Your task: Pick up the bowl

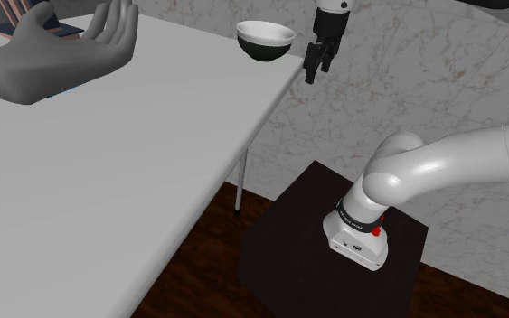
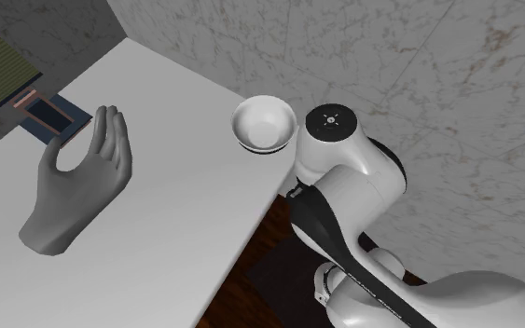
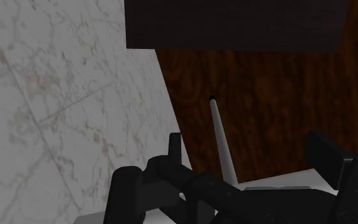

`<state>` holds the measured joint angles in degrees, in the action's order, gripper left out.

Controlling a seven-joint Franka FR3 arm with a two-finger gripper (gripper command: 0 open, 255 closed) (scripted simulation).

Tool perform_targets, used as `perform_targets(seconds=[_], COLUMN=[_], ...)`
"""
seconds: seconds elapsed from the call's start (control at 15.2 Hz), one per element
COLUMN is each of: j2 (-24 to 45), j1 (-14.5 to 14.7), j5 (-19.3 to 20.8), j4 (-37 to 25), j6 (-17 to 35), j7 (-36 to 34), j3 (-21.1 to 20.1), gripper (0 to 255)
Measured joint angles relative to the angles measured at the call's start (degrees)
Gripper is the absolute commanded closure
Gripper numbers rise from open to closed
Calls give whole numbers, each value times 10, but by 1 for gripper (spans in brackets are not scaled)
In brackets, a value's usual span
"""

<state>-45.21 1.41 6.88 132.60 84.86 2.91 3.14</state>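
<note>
The bowl (image 1: 266,41) is white inside and dark outside. It stands upright at the far corner of the white table (image 1: 108,181), close to the edge; from above in the second exterior view, the bowl (image 2: 264,124) looks empty. My black gripper (image 1: 318,74) hangs beyond the table's edge, to the shoulder view's right of the bowl and apart from it, pointing down. In the wrist view the gripper (image 3: 250,153) is open, its fingers (image 3: 327,156) apart with nothing between them, above the wooden floor and the table's thin leg (image 3: 219,137).
A large grey hand sculpture (image 1: 53,54) stands on the table at the shoulder view's left, with a blue book-like thing (image 2: 48,112) behind it. A marble wall (image 1: 406,81) rises behind the gripper. My dark stand (image 1: 334,244) sits beside the table leg (image 1: 240,185).
</note>
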Motion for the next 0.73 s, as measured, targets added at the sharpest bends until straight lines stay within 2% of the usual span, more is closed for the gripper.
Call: perform_targets(seconds=[0.26,0.73], j2=[43,197], j1=[1,-1], j5=[0,16], j4=[-34,-188], j6=[10,10], j7=[-17,-67], j3=[-13,-53], gripper=[0,0])
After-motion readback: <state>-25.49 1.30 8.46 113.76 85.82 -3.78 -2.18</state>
